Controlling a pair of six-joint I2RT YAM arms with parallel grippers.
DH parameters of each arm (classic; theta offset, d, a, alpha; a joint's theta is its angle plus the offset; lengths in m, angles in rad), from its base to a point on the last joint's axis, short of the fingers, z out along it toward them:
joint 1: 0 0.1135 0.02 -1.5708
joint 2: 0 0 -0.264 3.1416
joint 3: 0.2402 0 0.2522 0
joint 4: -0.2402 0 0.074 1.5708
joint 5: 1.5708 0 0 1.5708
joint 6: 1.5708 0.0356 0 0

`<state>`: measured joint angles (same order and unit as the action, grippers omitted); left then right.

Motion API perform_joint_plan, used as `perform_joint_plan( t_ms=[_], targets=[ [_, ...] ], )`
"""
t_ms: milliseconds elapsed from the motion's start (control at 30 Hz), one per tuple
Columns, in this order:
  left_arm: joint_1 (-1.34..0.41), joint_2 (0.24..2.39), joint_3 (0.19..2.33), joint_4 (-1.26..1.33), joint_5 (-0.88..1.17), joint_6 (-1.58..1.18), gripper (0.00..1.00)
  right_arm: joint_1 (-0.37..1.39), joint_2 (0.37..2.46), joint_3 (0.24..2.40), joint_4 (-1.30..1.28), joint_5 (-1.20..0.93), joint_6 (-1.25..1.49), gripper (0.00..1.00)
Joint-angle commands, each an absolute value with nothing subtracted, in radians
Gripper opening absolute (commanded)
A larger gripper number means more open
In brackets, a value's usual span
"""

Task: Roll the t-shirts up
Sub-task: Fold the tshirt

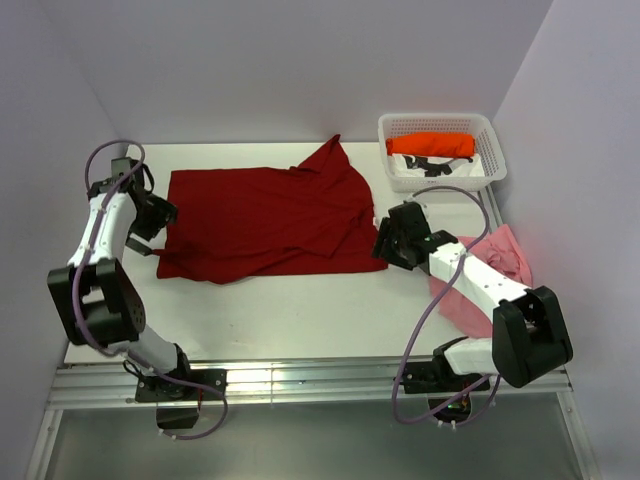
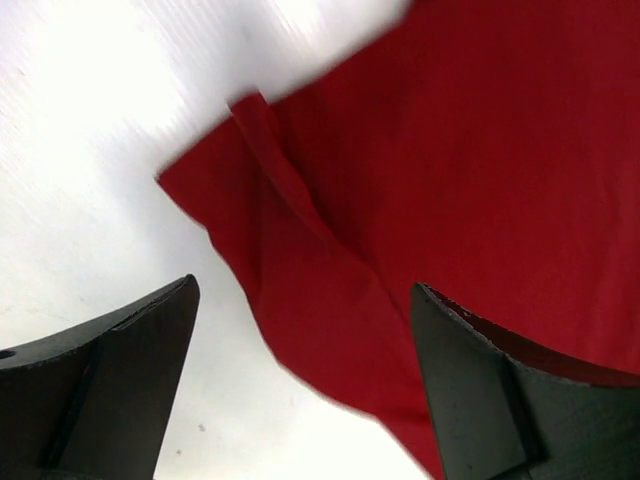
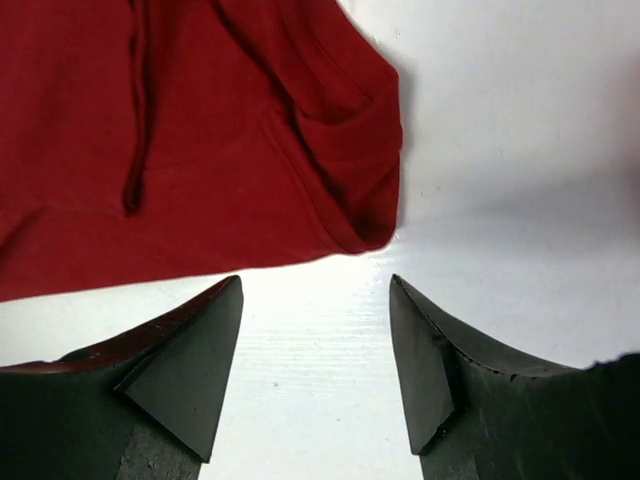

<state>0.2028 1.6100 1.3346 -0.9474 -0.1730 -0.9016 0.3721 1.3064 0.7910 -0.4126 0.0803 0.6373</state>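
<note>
While the left gripper (image 2: 303,287) gapes, the dark red t-shirt (image 1: 260,220) seems half-folded.

The widest free room is the bare strip of table (image 1: 300,315) across the lower centre of the top view, between the dark red shirt (image 1: 265,220) and the near edge. The shirt covers the middle, and a narrow bare band runs behind it along the back wall. The basket (image 1: 495,135) blocks the upper right corner and the pink shirt (image 1: 505,255) fills the right edge. The left gripper (image 1: 160,225), jaws apart, sits close to the left wall. The right gripper (image 1: 388,243), jaws apart, has bare table between its fingers.
</note>
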Motion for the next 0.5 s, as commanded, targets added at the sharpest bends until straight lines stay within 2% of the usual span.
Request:
perform_joint_plan(
  t_ms=[0,133,200,333,467],
  targets=[
    [0.187,1.432,1.264,-0.875,-0.100,-0.847,0.91,0.359,1.279,0.752,-0.351,0.066,0.670,0.67],
    [0.186,1.261,1.151,-0.796,-0.095,-0.845,0.91,0.341,1.272,0.703,-0.299,0.035,0.706,0.67],
    [0.186,1.156,1.109,-0.723,-0.077,-0.848,0.99,0.337,1.262,0.674,-0.258,0.029,0.719,0.67],
    [0.187,1.034,0.993,-0.609,0.009,-0.856,1.00,0.337,1.264,0.652,-0.219,0.021,0.733,0.66],
    [0.186,0.983,0.962,-0.632,-0.031,-0.797,1.00,0.337,1.258,0.626,-0.184,0.023,0.741,0.66]
  ],
)
